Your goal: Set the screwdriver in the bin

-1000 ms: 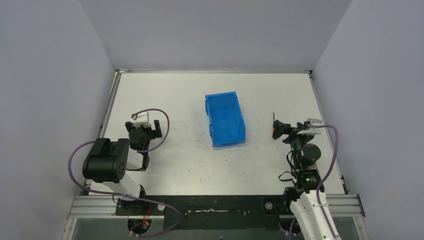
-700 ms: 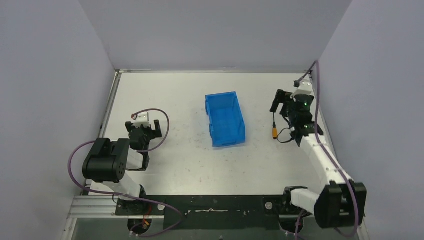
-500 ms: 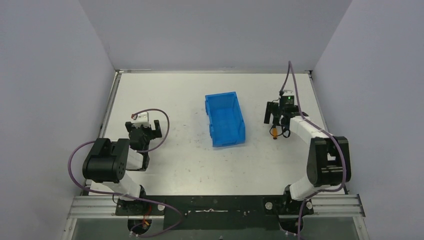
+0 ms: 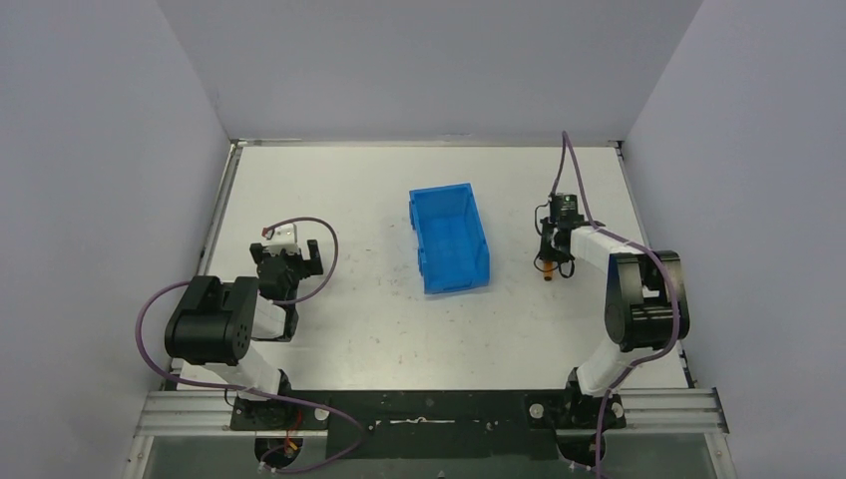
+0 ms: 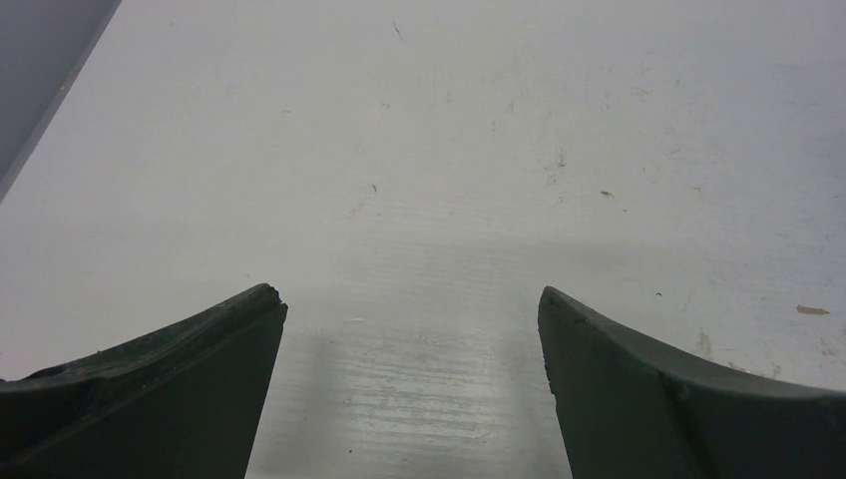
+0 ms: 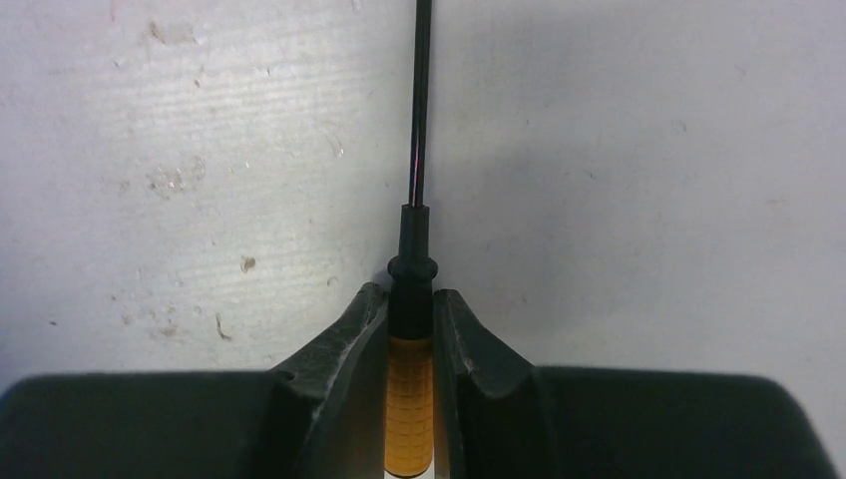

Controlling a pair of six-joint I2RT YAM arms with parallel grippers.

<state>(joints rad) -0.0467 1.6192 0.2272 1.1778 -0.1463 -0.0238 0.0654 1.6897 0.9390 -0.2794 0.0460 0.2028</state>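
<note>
Pinching the screwdriver (image 6: 412, 249) where its orange handle meets the black collar, the right gripper (image 6: 410, 304) has its jaws drawn in against both sides, and the thin shaft runs on past the fingertips. The tool sits to the right of the bin (image 4: 451, 239), apart from it and about level with its near half. Whether it rests on the table (image 4: 329, 190) or is just clear of it cannot be told.

Assessment: the item looks light and rigid. The handle's knurled pattern should resist slipping, so the present hold is sound; the bare shaft would be a poorer place to grip.

The left gripper (image 5: 412, 299) hangs over bare table at the left with its jaws spread wide and nothing between them.

The surface is white, flat, scuffed and speckled. Plain grey walls (image 4: 429, 60) enclose it on the left, far and right sides.
</note>
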